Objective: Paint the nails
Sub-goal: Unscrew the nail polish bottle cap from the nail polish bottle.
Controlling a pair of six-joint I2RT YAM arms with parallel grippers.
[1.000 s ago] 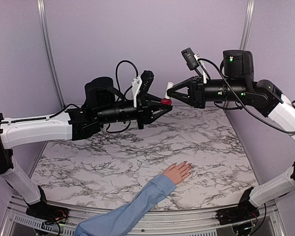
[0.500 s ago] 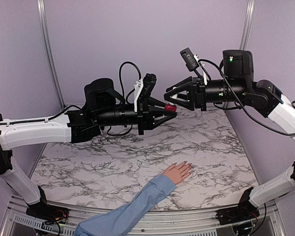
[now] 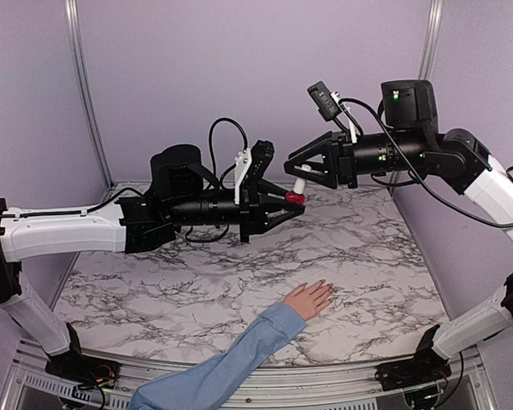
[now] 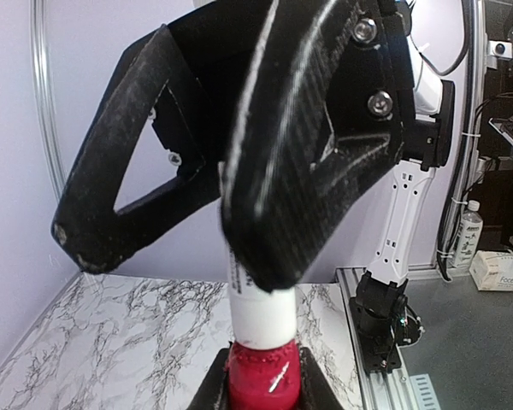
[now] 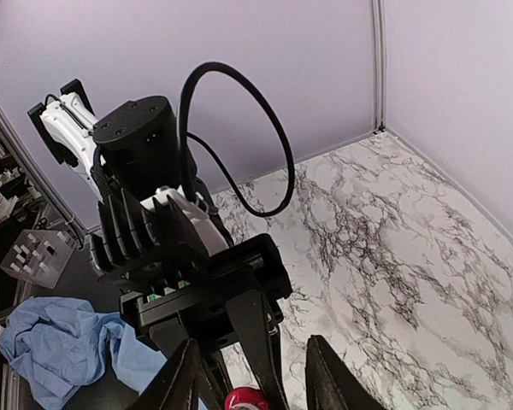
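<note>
Spreading from shut, the right gripper (image 3: 297, 176) straddles the white cap (image 3: 299, 183) of the red nail-polish bottle (image 3: 293, 198) the left gripper (image 3: 291, 202) pinches, nails (image 3: 328, 287) yet unpainted.

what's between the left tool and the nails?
Only bare marble table, seen in the top view. The left tool holds the red bottle up; the nails rest on the table.

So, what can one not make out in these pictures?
- Nails: top view, too small on the hand; neither wrist view shows it.
- Nail-polish bottle, base: left wrist view, cut by the bottom edge, left jaws at its sides.
- White cap, top end: left wrist view, hidden behind the right jaws.
</note>
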